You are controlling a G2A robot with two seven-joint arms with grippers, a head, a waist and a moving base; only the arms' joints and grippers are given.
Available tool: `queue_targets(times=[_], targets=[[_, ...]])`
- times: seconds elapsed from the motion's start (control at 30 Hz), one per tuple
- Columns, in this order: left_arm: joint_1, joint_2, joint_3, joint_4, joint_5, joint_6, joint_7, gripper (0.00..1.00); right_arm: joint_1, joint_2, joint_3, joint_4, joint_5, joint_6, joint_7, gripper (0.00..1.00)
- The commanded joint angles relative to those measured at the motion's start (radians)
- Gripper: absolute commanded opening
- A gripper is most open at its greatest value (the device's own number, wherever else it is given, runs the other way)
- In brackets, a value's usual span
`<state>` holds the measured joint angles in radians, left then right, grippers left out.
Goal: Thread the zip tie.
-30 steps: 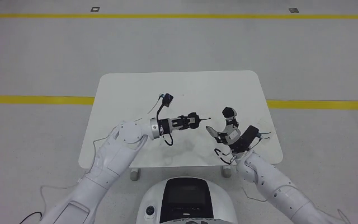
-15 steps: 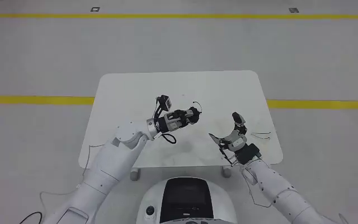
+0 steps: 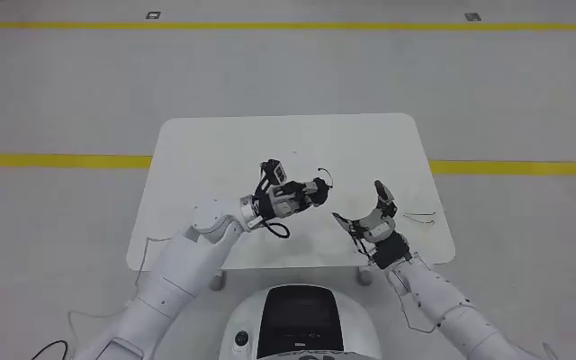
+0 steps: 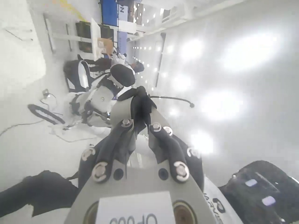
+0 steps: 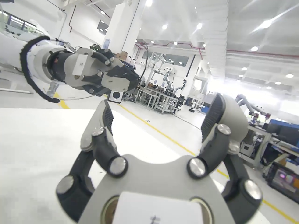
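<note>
With the left end effector (image 3: 315, 191) clamped on the zip tie (image 4: 172, 98), the right end effector (image 5: 161, 113), spread apart, should, I think, close gently on the free tip ahead of it.

Table (image 3: 207, 153): white, with rounded corners, standing on the floor.
Floor (image 3: 81, 81): pale grey and smooth.
Yellow lines (image 3: 288, 25): two across the floor, one well beyond the table, the other partly covered by the tabletop.
Floor plates (image 3: 154, 15): two small dark squares just past the far line.
Pillar (image 5: 121, 24): white, rising to the ceiling.
Ceiling lights (image 5: 198, 26): round, lit, scattered overhead.
Workbenches (image 5: 158, 99): metal frames beside the pillar.
</note>
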<state>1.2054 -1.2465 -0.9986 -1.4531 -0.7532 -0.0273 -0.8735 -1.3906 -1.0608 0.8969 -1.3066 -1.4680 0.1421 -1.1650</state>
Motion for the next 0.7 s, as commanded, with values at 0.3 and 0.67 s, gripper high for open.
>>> queue_targets(times=[0.3, 0.67], targets=[[0.001, 0.001, 0.008, -0.015, -0.034, 0.014, -0.023, 0.0, 0.014, -0.02, -0.004, 0.021, -0.051, 0.104, -0.052, 1.0], [0.02, -0.008, 0.03, -0.026, -0.087, -0.053, 0.011, 0.0, -0.006, -0.032, 0.014, -0.022, -0.102, 0.179, -0.012, 1.0]])
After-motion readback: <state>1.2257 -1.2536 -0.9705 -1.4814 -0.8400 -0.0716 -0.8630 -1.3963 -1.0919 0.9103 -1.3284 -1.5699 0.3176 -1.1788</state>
